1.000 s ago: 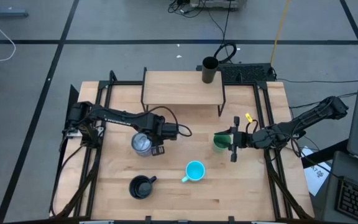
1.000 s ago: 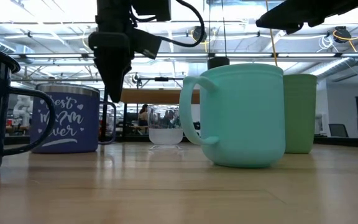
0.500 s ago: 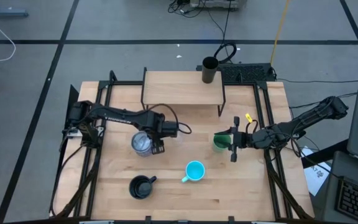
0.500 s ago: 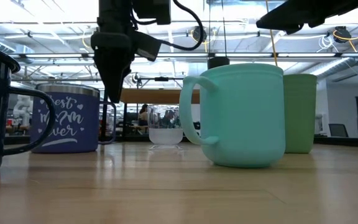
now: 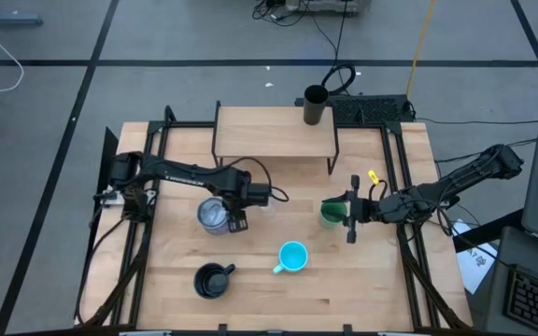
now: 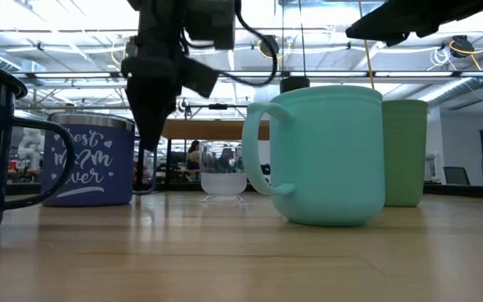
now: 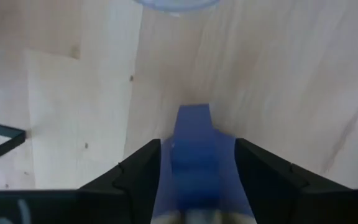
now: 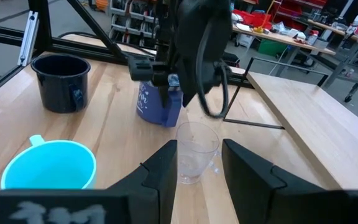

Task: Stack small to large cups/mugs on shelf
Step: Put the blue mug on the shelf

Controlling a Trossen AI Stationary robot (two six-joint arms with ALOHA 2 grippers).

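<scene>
Nearest the front edge of the table [image 5: 372, 280], the dark mug [image 5: 213, 279] stood upright at front left. The cyan mug [image 5: 292, 256] stood right of it and slightly farther back, with its handle pointing toward the dark mug.

At mid-table on the left stood the blue mug [image 5: 213, 215]. The left gripper [image 5: 235, 220] was just beside this mug, on its right. In the left wrist view, the mug's blue handle [image 7: 194, 143] lay between the two fingers. The fingers merely flanked the handle and had not clamped it yet.

At mid-table on the right stood the green cup [image 5: 331, 214]. The right gripper [image 5: 351, 209] was over its right side, raised well above the tabletop in the low view. Its fingers stood apart and held nothing.

The glass [image 6: 223, 172] stood upright on the table between the blue mug and the green cup, slightly farther back.

The shelf [image 5: 269, 133] stood at the rear centre of the table. The tumbler [image 5: 316, 105] stood upright on its far right corner. No other vessel was on the shelf.
</scene>
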